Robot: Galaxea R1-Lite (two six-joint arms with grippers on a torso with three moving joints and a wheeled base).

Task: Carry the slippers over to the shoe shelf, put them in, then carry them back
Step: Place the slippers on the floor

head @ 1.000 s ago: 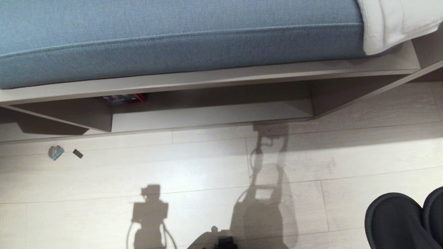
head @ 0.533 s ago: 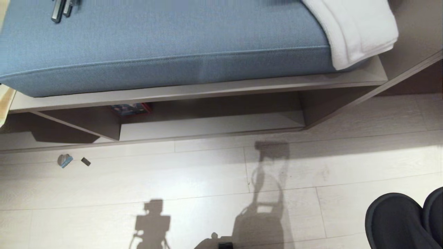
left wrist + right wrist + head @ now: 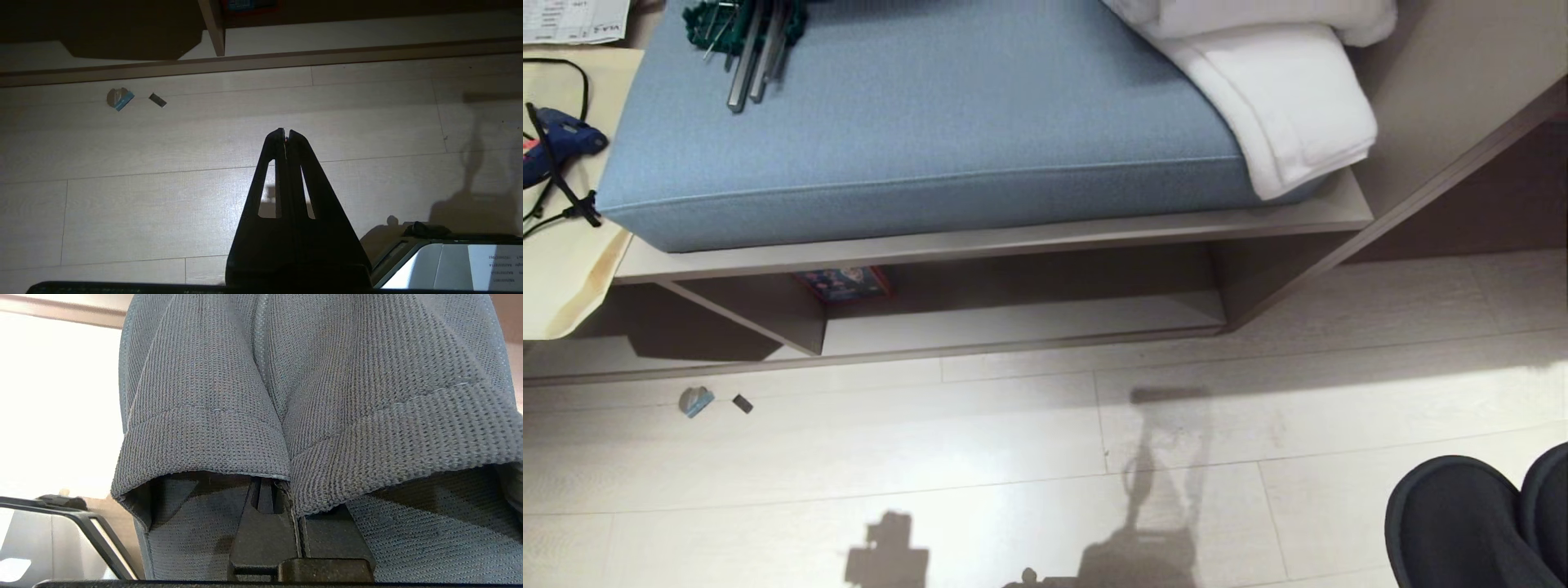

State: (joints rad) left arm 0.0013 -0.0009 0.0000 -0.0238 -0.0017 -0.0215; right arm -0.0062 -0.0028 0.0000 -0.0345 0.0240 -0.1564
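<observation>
The slippers (image 3: 1470,523), a dark grey pair side by side, hang at the lower right of the head view above the pale floor. In the right wrist view the slippers (image 3: 286,396) fill the picture, and my right gripper (image 3: 285,488) is shut on their adjoining inner edges, its tips tucked under the fabric. The shoe shelf (image 3: 1029,320) is the low open cubby under the bench ahead, with a pale bottom board and a divider (image 3: 800,322) at its left. My left gripper (image 3: 286,132) is shut and empty, hanging over the floor short of the shelf (image 3: 367,30).
A blue cushion (image 3: 915,139) tops the bench, with white towels (image 3: 1274,106) at its right end and metal tools (image 3: 752,49) at its left. A red-blue box (image 3: 845,282) lies inside the cubby. Two small scraps (image 3: 696,401) lie on the floor at the left.
The whole head view has shifted: the bench sits lower in the picture and more of its top shows. The slippers keep their place in the picture, and neither arm has moved.
</observation>
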